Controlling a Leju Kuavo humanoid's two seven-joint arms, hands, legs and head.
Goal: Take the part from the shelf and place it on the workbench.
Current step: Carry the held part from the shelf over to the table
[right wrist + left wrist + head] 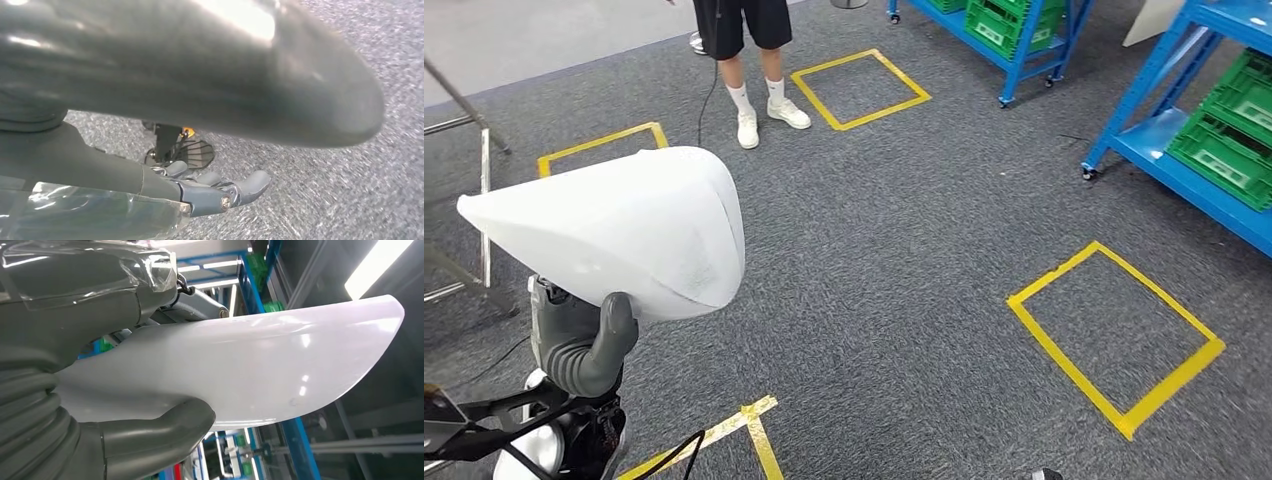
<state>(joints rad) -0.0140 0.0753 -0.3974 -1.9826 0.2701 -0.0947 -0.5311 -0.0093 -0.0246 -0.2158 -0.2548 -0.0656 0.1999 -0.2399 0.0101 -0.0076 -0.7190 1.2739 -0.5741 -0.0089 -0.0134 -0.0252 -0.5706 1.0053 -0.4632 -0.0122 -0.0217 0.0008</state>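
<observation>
**White part held in the left hand, over grey carpet**

Nearest in the head view, the left hand [584, 345] grips the white part [624, 230], a smooth, curved shell with a rounded edge and one end tapering to a point. The part is up off the floor, above the hand, its pointed end toward the robot's left. The grey thumb lies against the shell's lower rim. In the left wrist view the same hand [75, 365] clasps the white part [260, 365]: the thumb presses one face while darker fingers reach over the opposite face.

The right hand [215, 190] hangs above the carpet with its fingers held loosely apart and nothing in them.

Below the part, yellow tape [744, 425] forms a corner on the grey carpet [904, 260]. Farther to the right, a yellow tape square [1114, 335] is laid on the carpet. Beyond it stands a blue shelf [1164, 150] on castors, holding green crates [1229, 135]. At the far side, two more yellow tape squares mark the floor, and a person [749, 50] in dark shorts, white socks and white shoes stands between them. A second blue shelf [1014, 45] with green crates stands farthest back.
</observation>
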